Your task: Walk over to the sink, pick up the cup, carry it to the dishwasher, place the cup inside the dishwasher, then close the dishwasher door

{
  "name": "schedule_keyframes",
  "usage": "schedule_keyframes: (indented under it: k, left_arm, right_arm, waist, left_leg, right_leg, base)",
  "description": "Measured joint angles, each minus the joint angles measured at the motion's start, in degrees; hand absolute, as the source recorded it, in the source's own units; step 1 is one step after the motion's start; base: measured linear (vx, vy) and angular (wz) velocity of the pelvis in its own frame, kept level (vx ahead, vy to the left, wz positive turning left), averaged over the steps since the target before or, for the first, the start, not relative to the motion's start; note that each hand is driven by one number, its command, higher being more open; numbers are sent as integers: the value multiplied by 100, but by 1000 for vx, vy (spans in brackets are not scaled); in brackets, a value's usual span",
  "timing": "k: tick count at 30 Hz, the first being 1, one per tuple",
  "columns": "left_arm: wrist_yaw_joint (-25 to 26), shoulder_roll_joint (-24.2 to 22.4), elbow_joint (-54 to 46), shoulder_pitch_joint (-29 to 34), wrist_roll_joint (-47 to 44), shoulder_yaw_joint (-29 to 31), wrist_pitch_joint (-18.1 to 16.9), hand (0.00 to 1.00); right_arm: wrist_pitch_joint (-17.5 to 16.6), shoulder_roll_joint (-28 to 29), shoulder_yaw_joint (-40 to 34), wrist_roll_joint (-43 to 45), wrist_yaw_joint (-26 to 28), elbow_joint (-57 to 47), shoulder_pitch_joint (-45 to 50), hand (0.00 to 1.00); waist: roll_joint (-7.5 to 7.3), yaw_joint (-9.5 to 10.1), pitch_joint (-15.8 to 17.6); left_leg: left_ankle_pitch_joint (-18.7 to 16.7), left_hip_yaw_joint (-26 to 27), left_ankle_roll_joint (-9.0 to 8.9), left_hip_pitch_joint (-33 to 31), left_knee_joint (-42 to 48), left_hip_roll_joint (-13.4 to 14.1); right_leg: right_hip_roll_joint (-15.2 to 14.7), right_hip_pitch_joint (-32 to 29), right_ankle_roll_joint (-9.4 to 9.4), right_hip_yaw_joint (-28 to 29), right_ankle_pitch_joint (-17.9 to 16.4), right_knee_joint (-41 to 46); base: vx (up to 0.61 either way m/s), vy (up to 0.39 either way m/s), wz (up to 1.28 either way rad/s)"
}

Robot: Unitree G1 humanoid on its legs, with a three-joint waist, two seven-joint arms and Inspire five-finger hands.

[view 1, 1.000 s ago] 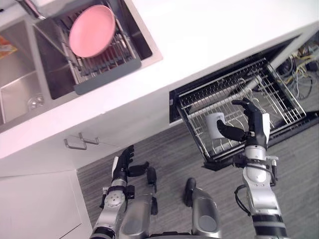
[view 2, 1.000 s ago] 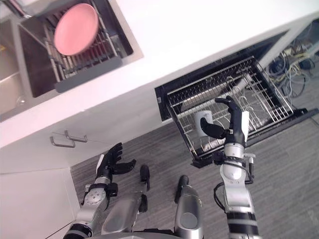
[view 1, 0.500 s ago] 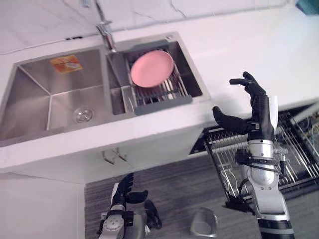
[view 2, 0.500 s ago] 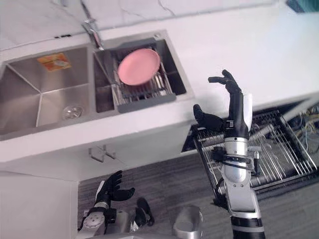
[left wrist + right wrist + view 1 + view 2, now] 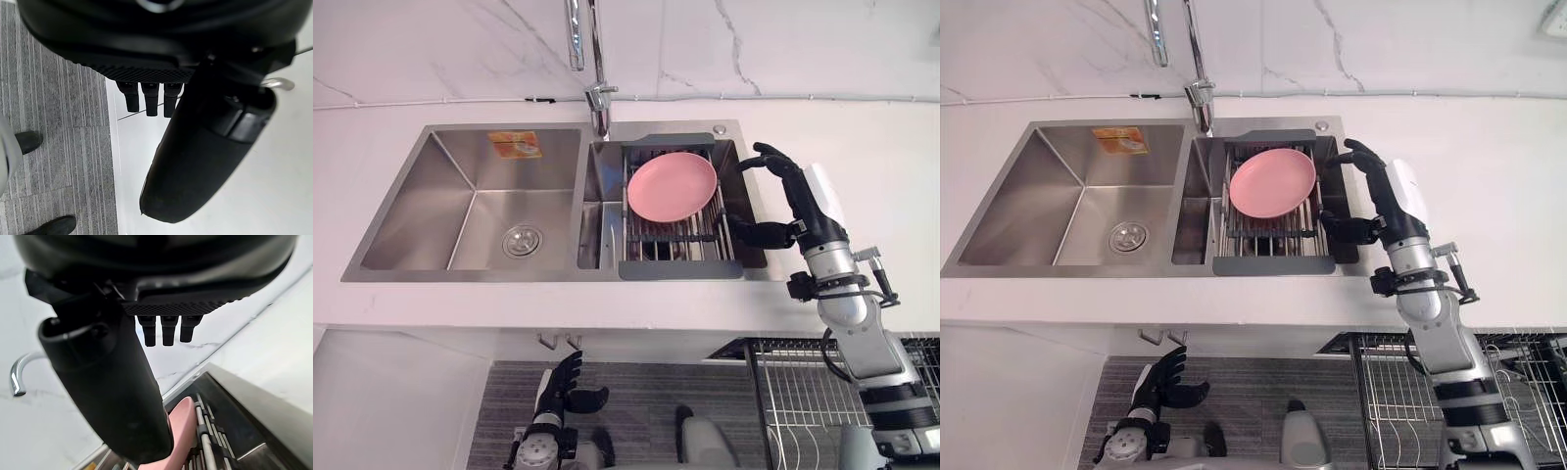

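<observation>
My right hand (image 5: 803, 211) is raised over the right end of the steel sink (image 5: 460, 274), open, with its fingers spread and nothing in it. In the right wrist view its fingers (image 5: 163, 335) point straight out over a pink plate (image 5: 183, 426). Below the counter's edge, at the lower right, the pulled-out dishwasher rack (image 5: 803, 392) stands out as a wire grid. My left hand (image 5: 563, 377) hangs low in front of the white cabinet, open and empty, and its fingers (image 5: 150, 100) are straight in the left wrist view.
The pink plate (image 5: 672, 186) leans in a grey dish rack (image 5: 680, 266) set in the sink's right basin. A tall faucet (image 5: 597, 59) rises behind the sink. White counter (image 5: 891, 157) runs to the right. A cabinet handle (image 5: 558, 341) sticks out under the counter.
The camera has swung from the dishwasher rack up to the sink. My right hand, which was by a white cup in the rack a second ago, is now raised empty beside the sink.
</observation>
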Motion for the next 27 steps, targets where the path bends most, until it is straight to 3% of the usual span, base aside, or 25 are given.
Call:
schedule_keyframes:
  k: [8, 20, 27]
  left_arm:
    - [6, 72, 59, 26, 107, -24, 0, 90]
    - [8, 113, 236, 63, 165, -82, -1, 90]
    - [12, 93, 222, 54, 168, -76, -2, 90]
  right_arm:
    - [-53, -104, 497, -3, 151, 463, -437, 90]
    - [50, -422, 1003, -327, 172, 1855, -920, 90]
    - [192, -436, 1011, -860, 33, 2182, -1076, 90]
  waist:
    - [-31, 156, -24]
    - [-35, 164, -25]
    - [-33, 155, -25]
  left_leg:
    - [251, -282, -6, -12, -221, -111]
    - [923, -617, -48, -91, -957, -146]
    - [1083, -669, -80, -194, -1088, -166]
  right_leg:
    - [-111, 383, 0, -289, 329, -704]
    - [-105, 173, -40, -589, 522, -790]
    - [-97, 23, -63, -615, 562, -771]
  base:
    - [0, 28, 21]
    - [-91, -26, 14]
    - [-84, -11, 4]
